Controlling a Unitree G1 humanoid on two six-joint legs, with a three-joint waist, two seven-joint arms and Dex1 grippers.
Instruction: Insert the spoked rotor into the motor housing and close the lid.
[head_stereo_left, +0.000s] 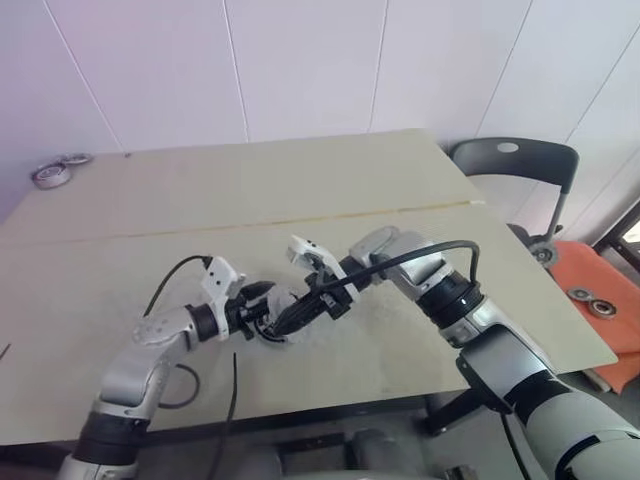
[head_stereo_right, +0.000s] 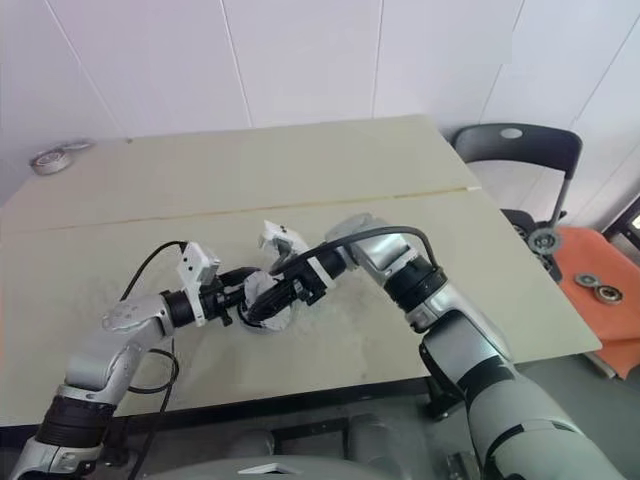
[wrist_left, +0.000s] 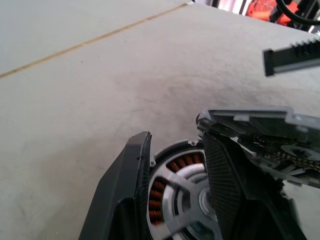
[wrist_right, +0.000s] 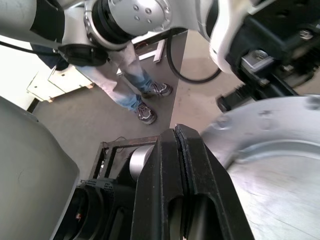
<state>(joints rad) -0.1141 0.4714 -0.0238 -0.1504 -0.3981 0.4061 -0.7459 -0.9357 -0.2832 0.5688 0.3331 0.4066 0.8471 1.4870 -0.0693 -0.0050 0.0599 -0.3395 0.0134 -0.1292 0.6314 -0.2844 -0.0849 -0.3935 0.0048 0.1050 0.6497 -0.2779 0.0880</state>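
Note:
The motor housing (wrist_left: 170, 187), a dark-rimmed puck with copper-red windings and a silver hub, is held up off the table (head_stereo_left: 300, 190) at front centre. My left gripper (wrist_left: 175, 137) holds it, one black finger against its rim on each side. A silvery round part with thin radial ribs and dark gaps, apparently the spoked rotor (wrist_left: 260, 145), stands tilted over one side of the housing; its smooth face (wrist_right: 280, 145) shows in the right wrist view. My right gripper (wrist_right: 175, 131) is shut and empty, its tip (head_stereo_left: 282, 327) beside that disc. I cannot make out a separate lid.
Metal rings (head_stereo_left: 52, 172) sit at the table's far left corner. A dark chair (head_stereo_left: 515, 165) and an orange mat with bearing parts (head_stereo_left: 600, 300) stand to the right of the table. Black cables (head_stereo_left: 232, 400) hang near the front edge. A person's legs (wrist_right: 130, 85) stand behind.

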